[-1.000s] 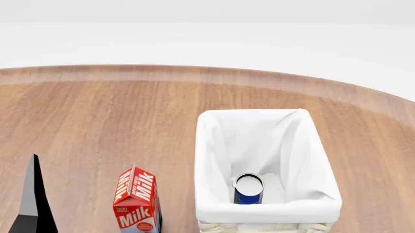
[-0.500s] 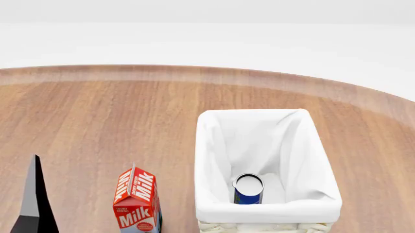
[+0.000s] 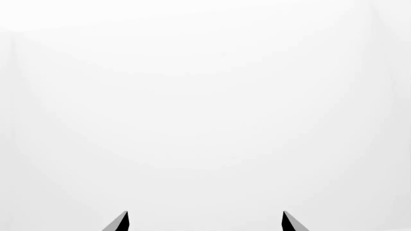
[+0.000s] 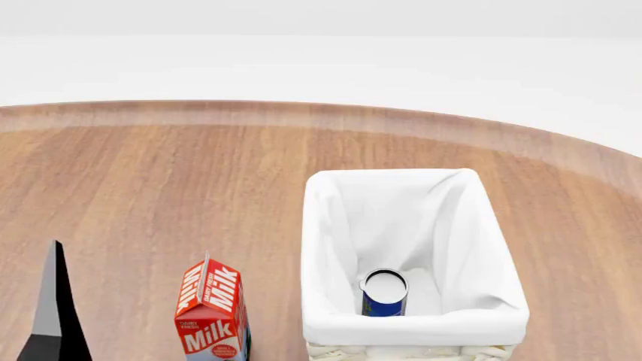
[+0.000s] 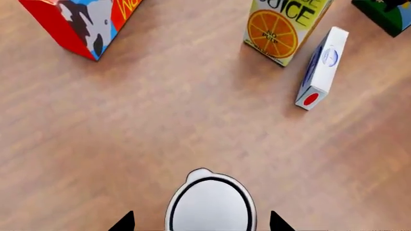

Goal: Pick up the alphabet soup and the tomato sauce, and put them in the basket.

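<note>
Head view
Counter: a wooden surface with a curved far edge is shown.
Basket: it stands on the counter at the right, lined with white cloth folded over its rim.
Alphabet soup: the can stands upright inside the basket, at its near end; the blue label and silvery top are visible.
Milk carton: a red carton is seen upright on the counter, just left of the basket and apart from it.
Left gripper: one dark pointed finger is seen at the lower left edge, left of the milk carton.

Left wrist view
Left gripper: two dark finger tips are seen set wide apart, with nothing between them; only a blank white background is shown.

Right wrist view
Right gripper: two dark finger tips are seen spread wide.
Can: a silvery top is seen between the fingers, untouched by either; the label is hidden, so it cannot be identified.
Juice carton: an orange is printed on it; it stands on the counter.
Small white box: it lies just beside the juice carton.
Red and blue carton: it is placed well apart from the juice carton.
Dark green item: it is cut off at the corner.
</note>
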`<state>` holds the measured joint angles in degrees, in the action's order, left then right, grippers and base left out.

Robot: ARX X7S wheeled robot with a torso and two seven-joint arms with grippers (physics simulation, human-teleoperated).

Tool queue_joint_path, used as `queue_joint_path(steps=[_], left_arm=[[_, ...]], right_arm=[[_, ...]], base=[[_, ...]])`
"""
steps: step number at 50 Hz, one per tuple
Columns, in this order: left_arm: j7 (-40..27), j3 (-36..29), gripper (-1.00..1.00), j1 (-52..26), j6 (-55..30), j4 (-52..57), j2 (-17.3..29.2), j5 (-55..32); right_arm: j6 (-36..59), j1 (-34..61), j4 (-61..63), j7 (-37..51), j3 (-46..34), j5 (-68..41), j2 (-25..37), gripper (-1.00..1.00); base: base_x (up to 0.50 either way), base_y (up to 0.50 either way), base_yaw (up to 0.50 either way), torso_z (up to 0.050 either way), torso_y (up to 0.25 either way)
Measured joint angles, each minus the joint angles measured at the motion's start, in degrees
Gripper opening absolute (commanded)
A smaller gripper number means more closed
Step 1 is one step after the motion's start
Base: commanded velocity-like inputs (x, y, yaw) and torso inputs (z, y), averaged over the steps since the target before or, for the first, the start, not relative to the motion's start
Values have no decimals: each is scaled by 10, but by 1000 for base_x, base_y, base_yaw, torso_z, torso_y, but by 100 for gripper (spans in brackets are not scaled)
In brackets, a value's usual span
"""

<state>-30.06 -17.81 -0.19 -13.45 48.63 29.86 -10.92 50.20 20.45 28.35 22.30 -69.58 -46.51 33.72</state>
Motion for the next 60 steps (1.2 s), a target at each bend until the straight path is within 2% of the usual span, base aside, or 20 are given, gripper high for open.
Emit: queue_joint_path(steps=[56, 57, 60], left_arm=[[-4, -6, 100, -2, 3, -3, 4, -2], [-4, -6, 100, -2, 3, -3, 4, -2], [-4, -6, 100, -1, 5, -4, 4, -2]], right_arm=[[-66, -12, -129, -41, -16, 48, -34, 100], [-68, -13, -131, -42, -16, 49, -35, -100], [-72, -12, -136, -39, -15, 56, -36, -100]], base=[[0, 0, 0, 0, 0], [0, 0, 0, 0, 0], [0, 0, 0, 0, 0]])
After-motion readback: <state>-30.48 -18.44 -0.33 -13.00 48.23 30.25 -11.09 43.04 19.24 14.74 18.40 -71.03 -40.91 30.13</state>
